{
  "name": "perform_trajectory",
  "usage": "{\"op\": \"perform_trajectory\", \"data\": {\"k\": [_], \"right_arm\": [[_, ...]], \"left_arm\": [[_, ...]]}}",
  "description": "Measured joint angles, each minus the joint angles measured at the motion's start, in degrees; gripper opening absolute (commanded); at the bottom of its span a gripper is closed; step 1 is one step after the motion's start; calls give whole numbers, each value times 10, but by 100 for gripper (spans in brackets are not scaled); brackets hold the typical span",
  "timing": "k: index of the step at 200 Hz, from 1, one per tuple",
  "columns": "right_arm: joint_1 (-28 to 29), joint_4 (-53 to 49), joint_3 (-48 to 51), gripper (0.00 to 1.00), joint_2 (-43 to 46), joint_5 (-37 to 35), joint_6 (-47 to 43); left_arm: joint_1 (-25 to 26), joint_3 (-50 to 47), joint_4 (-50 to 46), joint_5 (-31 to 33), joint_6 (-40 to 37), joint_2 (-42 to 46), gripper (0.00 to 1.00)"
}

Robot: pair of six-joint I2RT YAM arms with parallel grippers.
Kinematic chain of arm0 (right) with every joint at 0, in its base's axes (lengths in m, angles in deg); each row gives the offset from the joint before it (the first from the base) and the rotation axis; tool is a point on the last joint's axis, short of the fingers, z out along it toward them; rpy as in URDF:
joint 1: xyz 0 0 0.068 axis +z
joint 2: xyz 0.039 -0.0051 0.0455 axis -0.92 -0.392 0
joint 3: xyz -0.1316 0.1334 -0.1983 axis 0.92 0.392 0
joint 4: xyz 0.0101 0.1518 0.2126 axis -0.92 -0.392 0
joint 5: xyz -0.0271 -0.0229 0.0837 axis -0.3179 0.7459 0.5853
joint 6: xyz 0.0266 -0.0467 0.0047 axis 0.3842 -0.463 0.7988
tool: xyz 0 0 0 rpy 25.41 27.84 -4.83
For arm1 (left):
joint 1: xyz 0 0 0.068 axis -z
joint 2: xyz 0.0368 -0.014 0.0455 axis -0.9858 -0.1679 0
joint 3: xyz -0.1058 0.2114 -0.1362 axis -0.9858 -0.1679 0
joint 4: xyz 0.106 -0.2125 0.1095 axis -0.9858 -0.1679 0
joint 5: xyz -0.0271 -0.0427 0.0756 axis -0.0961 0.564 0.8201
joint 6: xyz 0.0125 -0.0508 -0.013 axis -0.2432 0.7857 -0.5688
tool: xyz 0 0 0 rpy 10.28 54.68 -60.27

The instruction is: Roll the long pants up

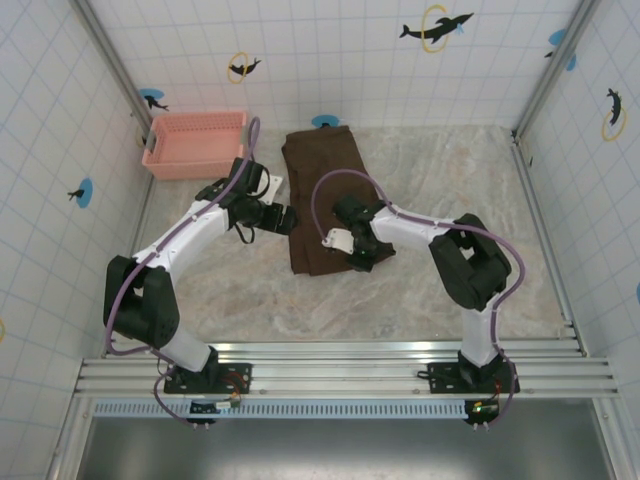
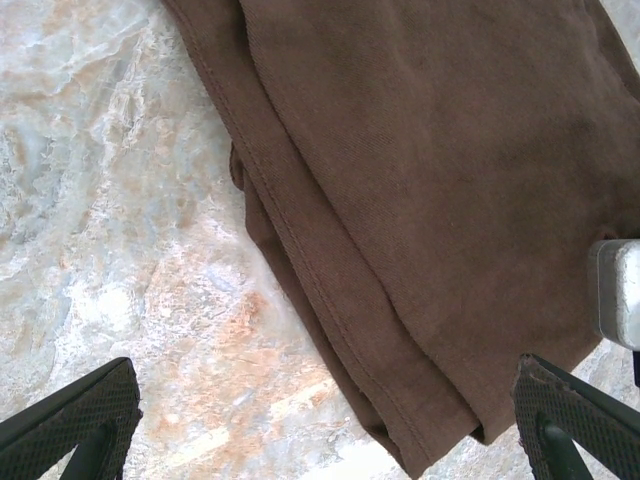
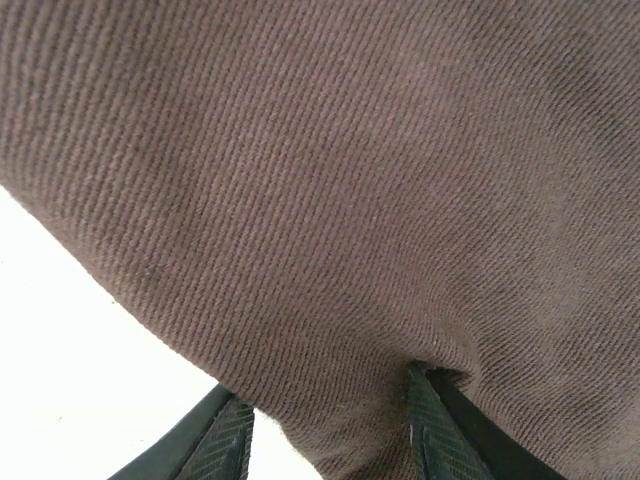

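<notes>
Where the overhead view looks down, the long pants (image 1: 318, 180) lie folded mid-frame on the desk (image 1: 450, 180), their lower end hidden under my right fingers (image 1: 358, 255). Left wrist: my left fingers (image 2: 75, 420) gape wide and empty, cut off at the bottom corners. Right wrist: a cloth fold sits between my closing fingers at the bottom edge.

Your top view is bright and evenly lit from above, and shadows on the table (image 1: 430, 190) are soft. In your right wrist view, the area beside the long pants (image 3: 330, 180) blows out white, while the weave stays sharp.
</notes>
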Motion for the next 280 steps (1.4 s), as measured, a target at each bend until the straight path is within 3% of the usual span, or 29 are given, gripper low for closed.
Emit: {"op": "perform_trajectory", "data": {"k": [22,46,94,139,192,246,280], "right_arm": [[1,-5,-21,39,-16,-13,2],[1,-18,-55,11,-39,-17,4],[-1,-35,-86,0,-56,17,22],[-10,-138,-135,0,-63,145,52],[-42,-304,-260,0,-106,323,116],[-67,-357,-287,0,-174,484,190],[-73,-372,-336,0,-226,546,228]], "left_arm": [[0,0,-1,0,0,0,98],[0,1,-2,0,0,0,97],[-2,11,-5,-1,-2,0,98],[-2,32,-20,-2,-40,0,98],[-2,34,-50,-23,-97,17,97],[-2,-28,-82,-28,-138,78,98],[0,-43,-99,-26,-151,83,97]]}}
